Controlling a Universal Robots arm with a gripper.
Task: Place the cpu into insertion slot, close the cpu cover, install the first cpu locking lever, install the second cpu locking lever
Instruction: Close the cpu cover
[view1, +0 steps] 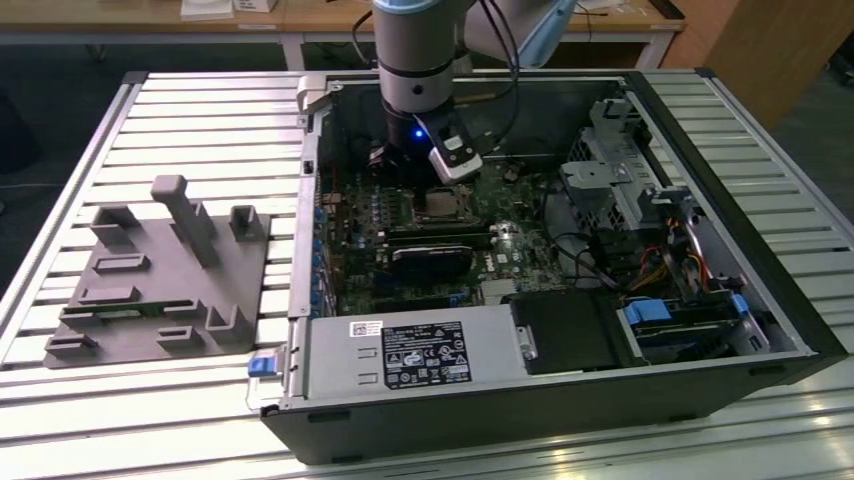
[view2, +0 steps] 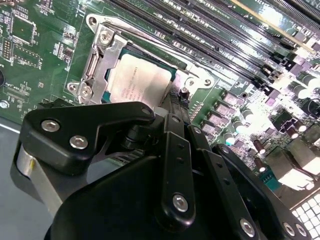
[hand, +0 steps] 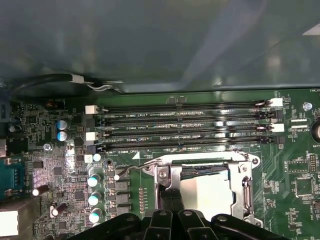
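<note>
Just beside the cpu (hand: 205, 192), framed by the cpu cover (hand: 165, 176), sits the gripper (hand: 172, 196); its jaws together.

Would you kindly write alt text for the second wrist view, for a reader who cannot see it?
The black gripper looms in the foreground, its tip right beside the cpu, whose pale metal face shows through the cut-out of the silver cpu cover on a green circuit board. Long black memory slots run alongside the socket.
</note>
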